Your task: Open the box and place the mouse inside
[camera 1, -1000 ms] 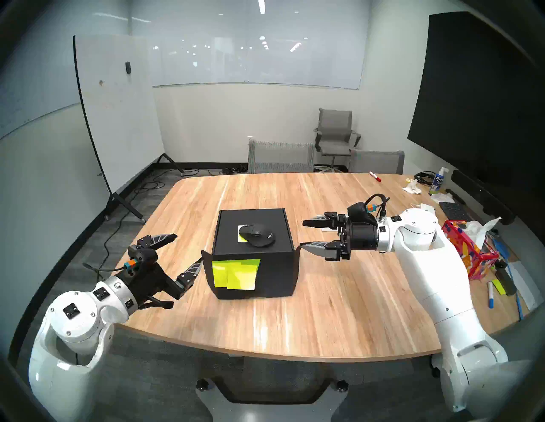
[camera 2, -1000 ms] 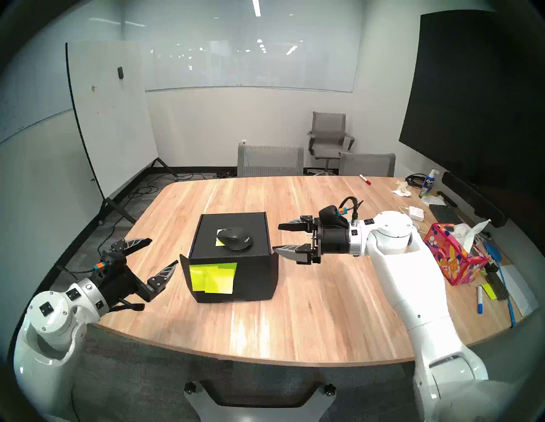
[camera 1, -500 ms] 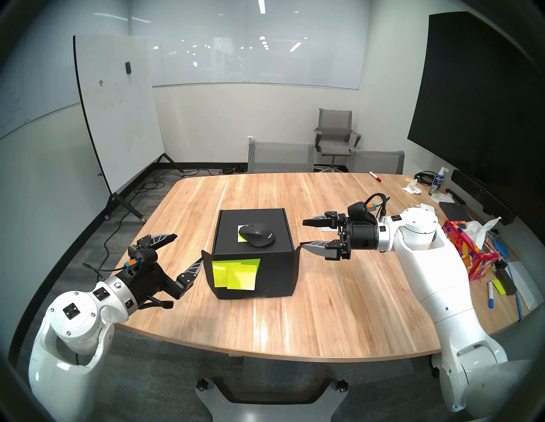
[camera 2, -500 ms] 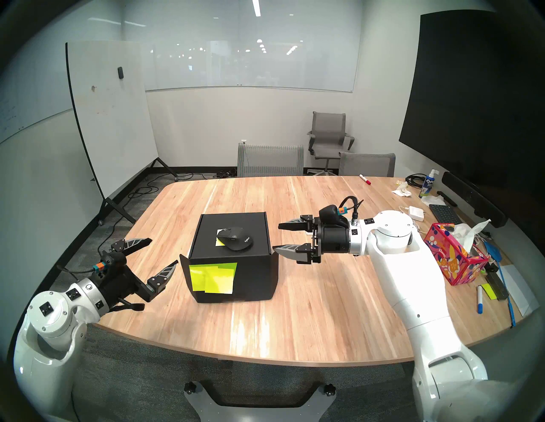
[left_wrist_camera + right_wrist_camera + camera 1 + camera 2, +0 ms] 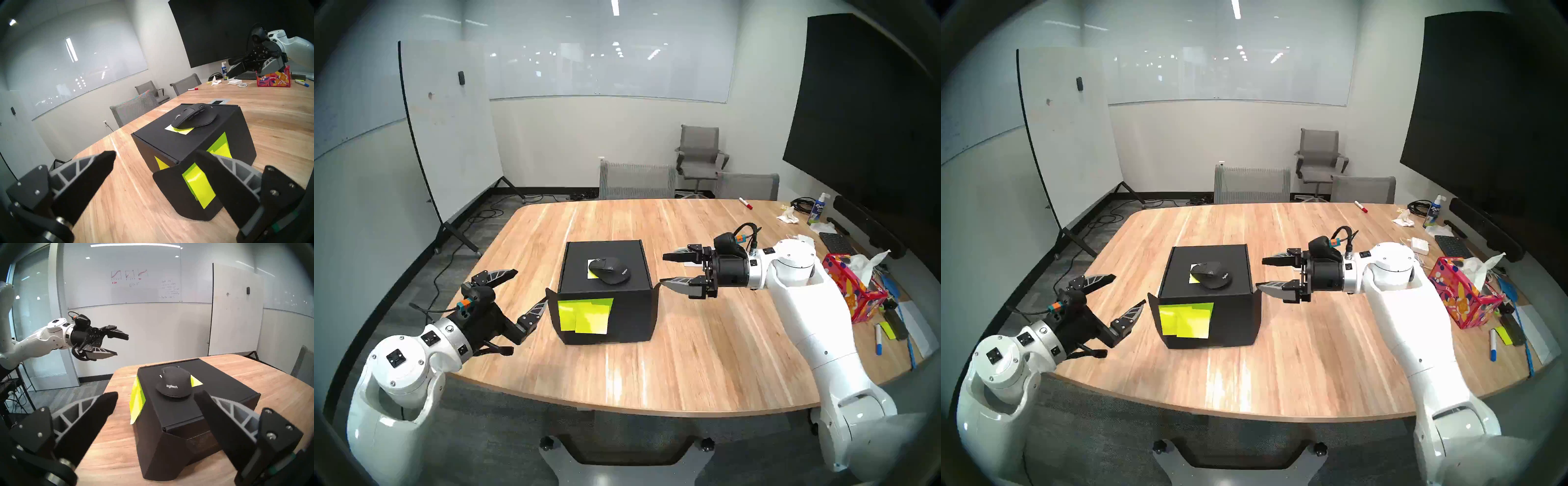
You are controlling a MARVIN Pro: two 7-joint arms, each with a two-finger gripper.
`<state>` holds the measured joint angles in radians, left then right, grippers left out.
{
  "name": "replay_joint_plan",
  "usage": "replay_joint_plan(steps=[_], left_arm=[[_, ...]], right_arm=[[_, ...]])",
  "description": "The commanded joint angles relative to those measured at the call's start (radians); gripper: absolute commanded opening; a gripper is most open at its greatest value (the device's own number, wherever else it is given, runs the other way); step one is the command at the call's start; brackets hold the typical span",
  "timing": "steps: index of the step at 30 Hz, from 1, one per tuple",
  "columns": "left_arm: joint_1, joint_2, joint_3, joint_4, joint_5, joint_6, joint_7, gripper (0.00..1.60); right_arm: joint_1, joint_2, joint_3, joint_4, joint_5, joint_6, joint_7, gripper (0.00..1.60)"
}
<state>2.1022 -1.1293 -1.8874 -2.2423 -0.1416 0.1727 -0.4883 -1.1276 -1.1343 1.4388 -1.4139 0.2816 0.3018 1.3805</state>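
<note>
While the box (image 5: 605,292) sits shut on the wooden table (image 5: 704,356), with the mouse (image 5: 610,270) resting on top of its lid over a small yellow-green sticky note (image 5: 593,275), you have none of the task's 2 steps done. The lid is down, its side flaps sticking out at the front corners, and more yellow-green notes (image 5: 584,314) cover the front face. By my reading, you must first get the mouse off the lid, then lift the lid, then set the mouse inside; what the inside looks like is hidden.

Your left gripper (image 5: 531,285) hangs level over the table's near left edge, aimed toward the box's front left corner, jaws spread wide and empty; in the left wrist view 1 fingertip (image 5: 206,158) stands just beside the left flap, though I cannot tell whether it touches.

Your right gripper (image 5: 664,268) reaches in from the right, roughly level and pointing left at lid height, jaws wide with nothing between them. Its nearer finger lies close to the right flap, and the mouse sits straight ahead of it in the right wrist view (image 5: 175,383), apart from both fingers.
</note>
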Motion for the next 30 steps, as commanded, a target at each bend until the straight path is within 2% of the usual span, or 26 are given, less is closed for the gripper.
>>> replay_joint_plan(steps=[1, 17, 30], left_arm=[[0.001, 0.001, -0.001, -0.016, 0.0, -0.005, -0.001, 1.6], [0.001, 0.001, -0.001, -0.016, 0.0, -0.005, -0.001, 1.6], [0.0, 0.001, 0.0, -0.015, 0.0, -0.005, -0.001, 1.6]], right_arm=[[0.09, -0.009, -0.017, 0.039, -0.004, -0.005, 0.022, 1.6], [0.221, -0.049, -0.079, 0.224, -0.022, -0.058, 0.079, 1.6], [0.345, -0.106, -0.132, 0.397, -0.049, -0.099, 0.103, 1.6]])
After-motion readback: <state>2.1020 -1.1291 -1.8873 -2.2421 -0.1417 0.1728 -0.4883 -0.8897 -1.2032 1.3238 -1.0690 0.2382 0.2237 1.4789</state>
